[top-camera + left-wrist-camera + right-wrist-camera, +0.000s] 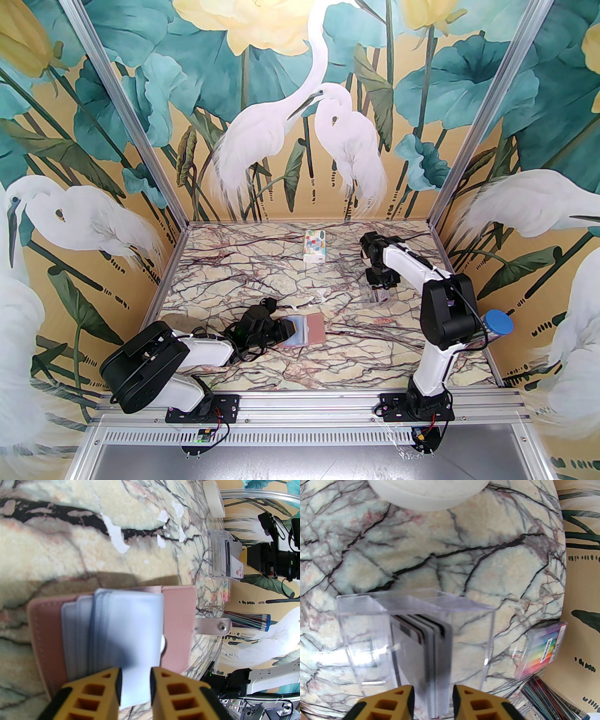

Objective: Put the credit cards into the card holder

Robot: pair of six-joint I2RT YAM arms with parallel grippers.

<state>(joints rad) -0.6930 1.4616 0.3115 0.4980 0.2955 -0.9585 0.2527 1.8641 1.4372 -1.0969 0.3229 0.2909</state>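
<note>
Marble table: cards dead ahead of right jaws, holder off to the left

Marble table (pixel 262 375), mural walls on three sides. Left arm sits low near the front; right arm reaches toward the far right.

Holder (pixel 315 328) lies open and flat near mid-table. Its long axis runs left to right in the top view, pink cover at the right end, pale blue leaves at the left. Left gripper (pixel 135 675) sits at that left end. From the left wrist, a blue leaf (pixel 138 620) lies face-on across the gap between part-spread jaws. Pinched or only pressed down, cannot tell.

Box (pixel 358 625), clear, stands well apart from the holder, to its right and farther back. Cards (pixel 438 648) stand on edge inside as a stack, faces parallel to the finger pads. Right gripper (pixel 433 688) straddles the stack or part of it, jaws narrowed about it. Blur hides the contact, so a grip cannot be told.

Judgement: right arm is nearer the cards, left arm nearer the holder. A card drawn from the box must travel left and frontward to the leaves, and tip from on-edge toward flat.
</note>
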